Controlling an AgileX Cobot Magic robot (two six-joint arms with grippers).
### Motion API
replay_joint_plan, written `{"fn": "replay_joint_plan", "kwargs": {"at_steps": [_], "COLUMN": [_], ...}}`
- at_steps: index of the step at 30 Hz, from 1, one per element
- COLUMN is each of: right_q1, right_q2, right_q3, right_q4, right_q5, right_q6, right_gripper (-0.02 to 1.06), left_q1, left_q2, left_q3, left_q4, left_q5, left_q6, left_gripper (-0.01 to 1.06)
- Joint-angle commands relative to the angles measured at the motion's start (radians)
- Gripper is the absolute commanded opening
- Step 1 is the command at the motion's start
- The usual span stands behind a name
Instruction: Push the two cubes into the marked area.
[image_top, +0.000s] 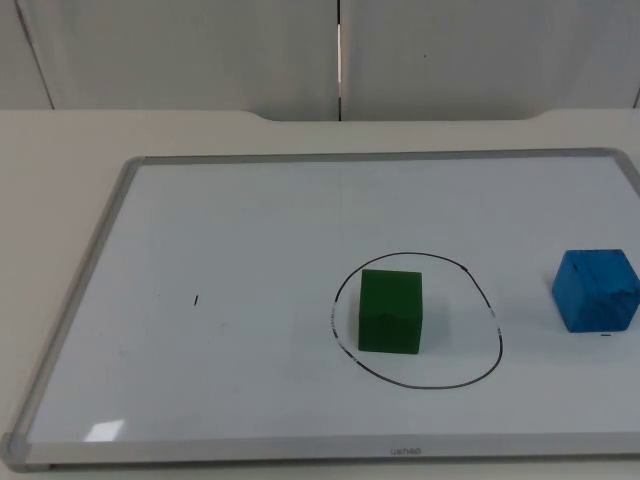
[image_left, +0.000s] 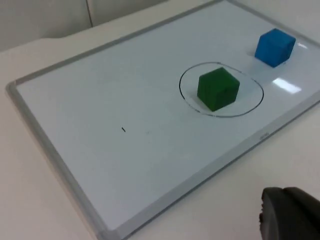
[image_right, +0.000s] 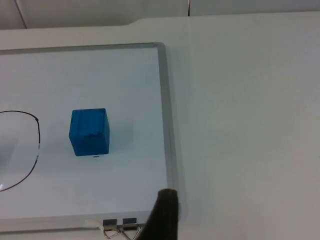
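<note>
A green cube (image_top: 390, 311) sits inside the black hand-drawn circle (image_top: 420, 386) on the whiteboard (image_top: 90, 260); the left wrist view shows the same cube (image_left: 218, 88) within the ring (image_left: 181, 85). A blue cube (image_top: 596, 290) stands outside the circle to its right, near the board's right edge. It also appears as the blue cube (image_left: 274, 47) beyond the ring and the blue cube (image_right: 89, 132) beside the arc (image_right: 38, 145). My left gripper (image_left: 290, 215) hovers over the bare table off the board's front edge. My right gripper (image_right: 162, 215) hangs by the board's frame, well away from the blue cube.
The whiteboard's grey frame (image_right: 164, 110) forms a low raised edge around the cubes. Metal binder clips (image_right: 117, 225) sit on the frame near my right gripper. A small black mark (image_top: 196, 299) is on the board's left half. White table surrounds the board; the grey partition rises behind.
</note>
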Motion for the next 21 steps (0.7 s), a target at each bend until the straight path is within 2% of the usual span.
{"fn": "replay_joint_plan", "kwargs": {"at_steps": [1, 21], "right_q1": [-0.004, -0.004], "right_q2": [-0.004, -0.004], "right_q3": [0.001, 0.001], "right_q4": [0.001, -0.005], "right_q5": [0.000, -0.002], "right_q6": [-0.006, 0.005], "right_gripper": [0.76, 0.73], "left_q1": [-0.002, -0.002], "left_q2": [-0.003, -0.003], "left_q3": [0.030, 0.029], "left_q4": [0.002, 0.004], "left_q5": [-0.024, -0.024], "left_q6": [-0.010, -0.010], "left_gripper": [0.00, 0.00]}}
